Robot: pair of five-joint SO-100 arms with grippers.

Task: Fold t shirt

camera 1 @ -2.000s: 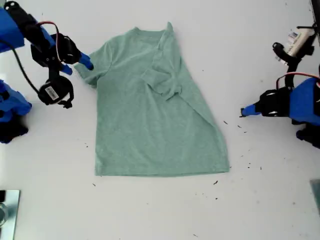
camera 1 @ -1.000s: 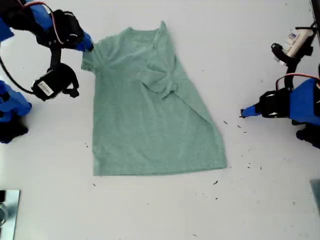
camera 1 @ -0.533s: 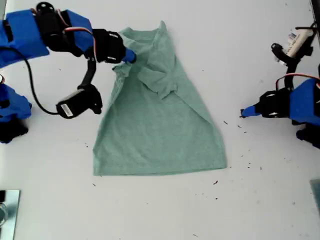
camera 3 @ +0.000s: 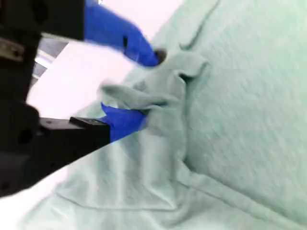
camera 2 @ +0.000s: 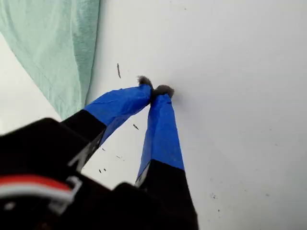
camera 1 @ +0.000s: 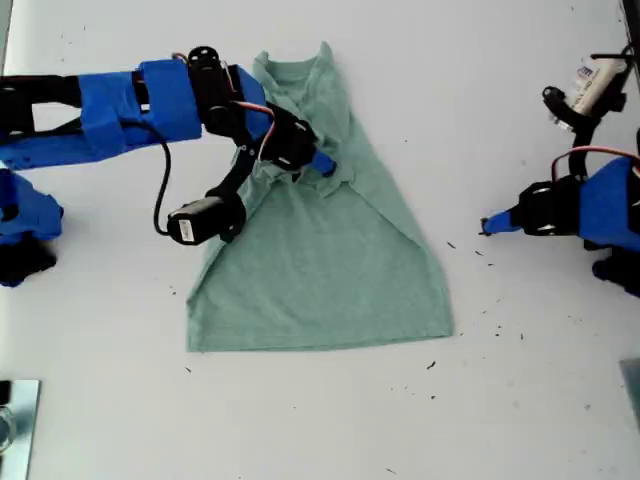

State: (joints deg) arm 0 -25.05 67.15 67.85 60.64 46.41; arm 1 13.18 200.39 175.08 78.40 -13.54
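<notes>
The pale green t shirt lies on the white table, neckline toward the far edge, with both sides folded in toward its middle. My second gripper reaches in from the exterior view's left and hovers over the shirt's upper middle. In the second wrist view that gripper is half open around a bunched fold of the t shirt, with cloth between its blue fingers. My first gripper rests at the exterior view's right, off the cloth. It is shut on nothing, tips against the bare table, and the t shirt's side edge lies beside it.
The second arm's wrist camera hangs on its cable over the shirt's edge. A metal piece sits at the exterior view's lower left. A clamp with a white part stands at its upper right. Dark specks dot the table.
My second gripper has carried the sleeve from the exterior view's left across to the shirt's middle, folding that side over. The first arm has stayed still.
</notes>
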